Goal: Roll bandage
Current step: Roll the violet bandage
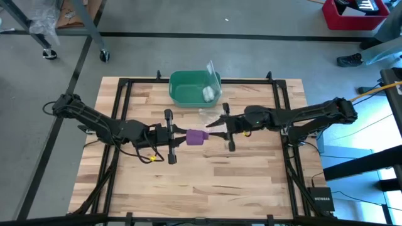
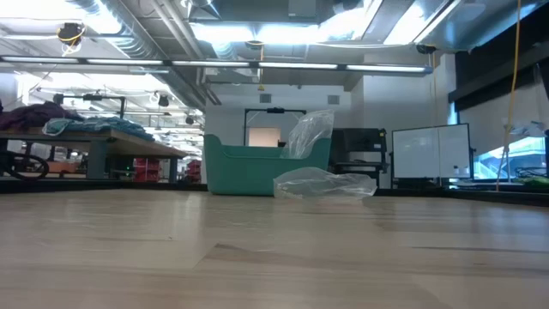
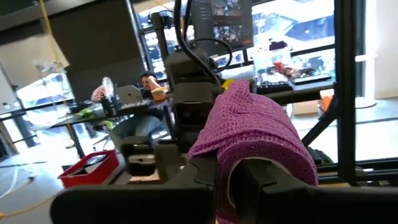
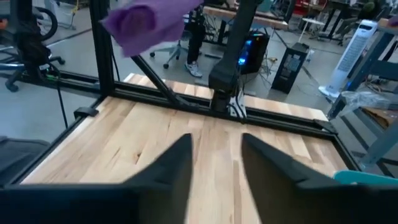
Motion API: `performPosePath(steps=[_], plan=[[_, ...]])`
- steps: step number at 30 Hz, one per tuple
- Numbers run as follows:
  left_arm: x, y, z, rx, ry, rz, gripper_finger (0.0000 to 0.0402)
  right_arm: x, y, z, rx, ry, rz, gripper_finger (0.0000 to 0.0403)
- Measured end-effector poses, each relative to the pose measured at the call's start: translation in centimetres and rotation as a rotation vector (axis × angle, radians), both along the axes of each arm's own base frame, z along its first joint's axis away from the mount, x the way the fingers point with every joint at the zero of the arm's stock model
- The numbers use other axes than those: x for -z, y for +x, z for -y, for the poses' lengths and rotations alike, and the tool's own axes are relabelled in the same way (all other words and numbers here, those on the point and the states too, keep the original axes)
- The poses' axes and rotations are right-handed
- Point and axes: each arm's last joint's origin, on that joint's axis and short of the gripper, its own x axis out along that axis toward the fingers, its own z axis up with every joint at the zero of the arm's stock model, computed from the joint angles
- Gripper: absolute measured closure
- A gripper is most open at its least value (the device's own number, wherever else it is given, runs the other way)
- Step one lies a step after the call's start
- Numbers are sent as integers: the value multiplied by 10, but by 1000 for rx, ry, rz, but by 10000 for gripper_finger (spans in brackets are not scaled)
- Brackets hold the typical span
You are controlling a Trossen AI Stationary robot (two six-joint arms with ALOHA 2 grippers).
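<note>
Left tool (image 1: 179, 139) pinches the bandage (image 1: 196, 137), a compact purple roll held above mid worktop (image 1: 207, 182); the roll fills its wrist view, clamped between dark fingers (image 3: 186, 180). Right tool (image 1: 221, 130) sits just beside the roll, fingers (image 4: 177, 165) spread, gripping nothing. Green bin (image 1: 188, 94) and clear plastic bag (image 2: 326, 182) at far edge.

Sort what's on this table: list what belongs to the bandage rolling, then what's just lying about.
Part of the job:
- purple bandage, a compact roll held up off the table
- left gripper, shut on the bandage
- right gripper, open, just beside the roll

Lying about:
- green bin at the table's far edge
- small white roll inside it
- clear plastic bag beside the bin
</note>
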Motion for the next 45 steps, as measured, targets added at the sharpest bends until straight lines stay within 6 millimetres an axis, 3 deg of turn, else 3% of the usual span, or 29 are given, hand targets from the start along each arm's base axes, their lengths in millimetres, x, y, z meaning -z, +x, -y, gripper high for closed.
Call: performPosePath(steps=[4, 8, 19, 29, 45], plan=[[0, 1, -1, 22, -5, 1, 386, -2, 2, -1, -40, 2, 35, 203], [2, 2, -2, 19, -3, -14, 386, -5, 4, -12, -91, -8, 88, 184], [6, 2, -1, 21, 21, -56, 386, -19, -15, -43, -11, -235, 162, 225], [7, 4, -3, 72, 21, -61, 386, -10, -5, -49, -16, -451, 176, 253], [8, 4, -4, 72, 11, -68, 386, -7, -3, -51, -65, -474, 182, 265]])
